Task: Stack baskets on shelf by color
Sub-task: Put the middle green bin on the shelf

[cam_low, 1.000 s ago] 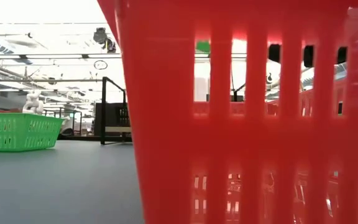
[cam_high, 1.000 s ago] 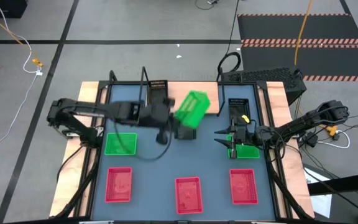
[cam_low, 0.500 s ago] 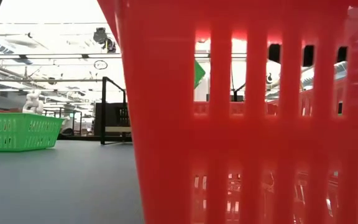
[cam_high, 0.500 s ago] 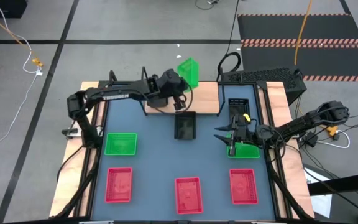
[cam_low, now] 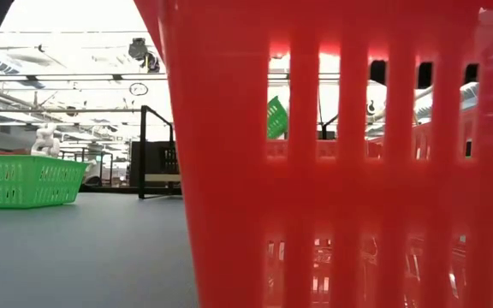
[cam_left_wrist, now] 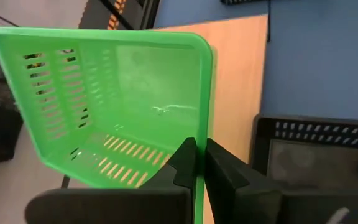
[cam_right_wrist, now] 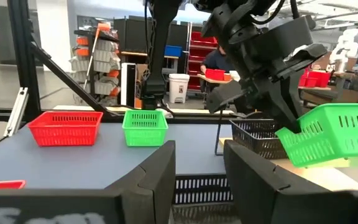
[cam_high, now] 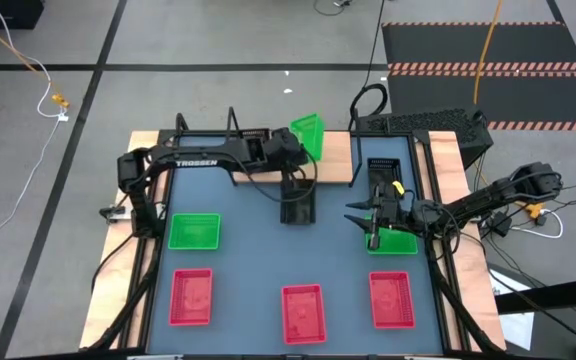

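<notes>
Over the shelf (cam_high: pixel 333 155), far edge of the tabletop (cam_high: pixel 248 250): left pincer (cam_left_wrist: pixel 196 163), pressed together on the rim of a green basket (cam_left_wrist: pixel 114 109); basket tilted on edge, open side turned toward the arm, not yet seated on the board.

Change since the last second: this basket has travelled from above the middle of the tabletop, past the black basket (cam_high: pixel 296 204) that lies just behind the pincer, out to the shelf's middle span; over the last half second the arm has settled slightly lower and nearer the board; judged as the final approach of a placing step.

Beside the pincer, toward the left arm's base: a dark stack on the shelf's left span (cam_high: pixel 253 140), black by appearance, count not legible; on the far side, on the tabletop beside the shelf, another black basket (cam_high: pixel 386 172).

Right pincer (cam_high: pixel 372 226): fingers spread, empty, unmoved, waiting above a second green basket (cam_high: pixel 398 241) on the tabletop.

Remaining loose: one green basket (cam_high: pixel 194 231) well behind the left pincer; three red baskets (cam_high: pixel 192 297), (cam_high: pixel 303 311), (cam_high: pixel 392 298) along the near edge.

Meaning for the task: green pile about to be started at the shelf's middle; basket needs levelling before release; two greens, the reds and a black or two outstanding.
</notes>
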Robot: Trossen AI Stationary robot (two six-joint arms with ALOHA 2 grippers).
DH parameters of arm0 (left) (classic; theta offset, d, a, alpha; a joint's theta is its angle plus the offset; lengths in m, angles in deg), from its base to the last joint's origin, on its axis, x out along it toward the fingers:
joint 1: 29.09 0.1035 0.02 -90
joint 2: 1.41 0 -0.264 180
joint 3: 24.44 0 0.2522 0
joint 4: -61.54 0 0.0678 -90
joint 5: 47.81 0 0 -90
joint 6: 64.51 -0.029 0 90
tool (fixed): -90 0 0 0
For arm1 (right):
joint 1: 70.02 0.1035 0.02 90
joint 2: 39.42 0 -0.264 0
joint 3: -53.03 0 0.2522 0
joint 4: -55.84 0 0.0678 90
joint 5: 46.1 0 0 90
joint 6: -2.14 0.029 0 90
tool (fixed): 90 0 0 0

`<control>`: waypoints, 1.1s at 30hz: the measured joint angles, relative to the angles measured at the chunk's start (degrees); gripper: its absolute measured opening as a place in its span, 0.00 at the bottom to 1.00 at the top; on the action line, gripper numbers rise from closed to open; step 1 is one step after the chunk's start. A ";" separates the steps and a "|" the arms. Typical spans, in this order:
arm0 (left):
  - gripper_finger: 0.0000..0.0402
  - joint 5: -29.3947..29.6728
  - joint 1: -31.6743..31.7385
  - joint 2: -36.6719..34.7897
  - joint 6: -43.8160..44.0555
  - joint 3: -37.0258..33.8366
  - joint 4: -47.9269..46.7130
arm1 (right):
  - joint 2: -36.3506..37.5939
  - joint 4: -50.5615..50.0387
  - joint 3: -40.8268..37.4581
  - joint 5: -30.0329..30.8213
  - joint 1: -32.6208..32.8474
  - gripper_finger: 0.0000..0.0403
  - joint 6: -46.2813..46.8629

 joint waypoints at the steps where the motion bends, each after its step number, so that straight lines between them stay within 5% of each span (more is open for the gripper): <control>1: 0.05 0.00 -0.09 0.00 0.00 0.00 0.01 | 0.00 -0.01 0.00 0.00 0.00 0.32 0.00; 33: 0.06 2.25 0.26 2.90 10.23 -0.02 -9.45 | 0.02 -1.54 0.02 -0.05 0.24 0.32 5.88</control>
